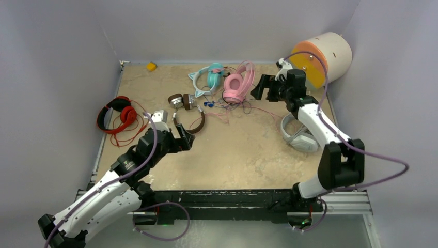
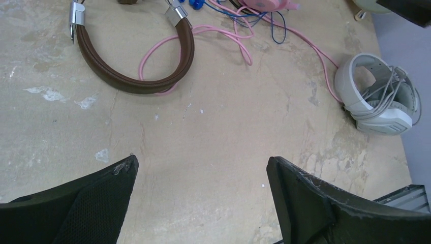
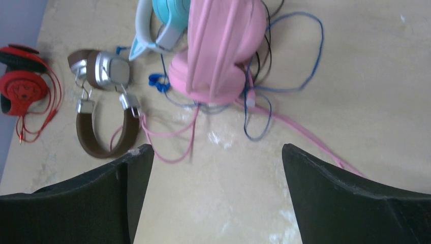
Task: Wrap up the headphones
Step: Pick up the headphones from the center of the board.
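Observation:
The pink headphones (image 1: 238,82) lie at the back centre, their pink cable trailing across the table; they also show in the right wrist view (image 3: 218,48). The brown headphones with silver cups (image 1: 187,106) lie left of them, also in the left wrist view (image 2: 137,76) and the right wrist view (image 3: 104,127). A blue cord (image 3: 300,56) loops beside the pink pair. The grey-white headphones (image 1: 299,135) lie at the right with cable wrapped round them, also in the left wrist view (image 2: 378,96). My left gripper (image 1: 178,135) is open and empty near the brown pair. My right gripper (image 1: 261,88) is open and empty beside the pink pair.
Red headphones (image 1: 116,116) with a red cable lie at the left. A teal cat-ear pair (image 1: 206,78) sits behind the brown pair. A small yellow object (image 1: 151,66) is at the back left. A cream and orange cylinder (image 1: 320,57) lies at the back right corner.

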`<state>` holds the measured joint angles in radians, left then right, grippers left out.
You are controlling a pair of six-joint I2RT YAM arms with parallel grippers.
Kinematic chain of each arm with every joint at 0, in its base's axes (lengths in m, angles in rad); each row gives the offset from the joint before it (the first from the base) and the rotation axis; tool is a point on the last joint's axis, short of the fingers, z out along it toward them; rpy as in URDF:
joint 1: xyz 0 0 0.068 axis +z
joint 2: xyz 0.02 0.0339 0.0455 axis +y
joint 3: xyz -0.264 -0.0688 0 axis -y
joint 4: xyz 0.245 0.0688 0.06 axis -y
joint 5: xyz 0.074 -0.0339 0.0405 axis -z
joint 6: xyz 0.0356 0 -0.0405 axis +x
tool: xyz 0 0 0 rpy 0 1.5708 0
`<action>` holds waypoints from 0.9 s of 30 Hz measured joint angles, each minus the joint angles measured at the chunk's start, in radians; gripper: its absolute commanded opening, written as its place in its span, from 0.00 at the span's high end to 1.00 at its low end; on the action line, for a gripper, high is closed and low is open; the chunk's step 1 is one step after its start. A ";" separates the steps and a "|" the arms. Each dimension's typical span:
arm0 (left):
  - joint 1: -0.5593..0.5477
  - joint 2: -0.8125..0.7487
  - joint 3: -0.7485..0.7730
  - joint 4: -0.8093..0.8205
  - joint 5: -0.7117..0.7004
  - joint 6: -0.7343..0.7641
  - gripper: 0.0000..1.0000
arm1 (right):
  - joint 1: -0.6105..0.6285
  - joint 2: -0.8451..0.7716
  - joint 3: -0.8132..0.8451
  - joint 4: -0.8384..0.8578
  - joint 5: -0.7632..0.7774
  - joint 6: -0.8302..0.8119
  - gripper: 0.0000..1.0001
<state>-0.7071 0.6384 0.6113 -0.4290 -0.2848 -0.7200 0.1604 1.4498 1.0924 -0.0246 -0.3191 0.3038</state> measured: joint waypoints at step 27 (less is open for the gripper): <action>0.000 -0.090 0.000 -0.018 -0.047 -0.003 0.05 | 0.236 0.541 0.456 0.109 0.113 0.001 0.59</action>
<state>-0.7071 0.5488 0.6109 -0.4473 -0.3313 -0.7235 0.3962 1.9911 1.5482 0.0841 -0.2058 0.3046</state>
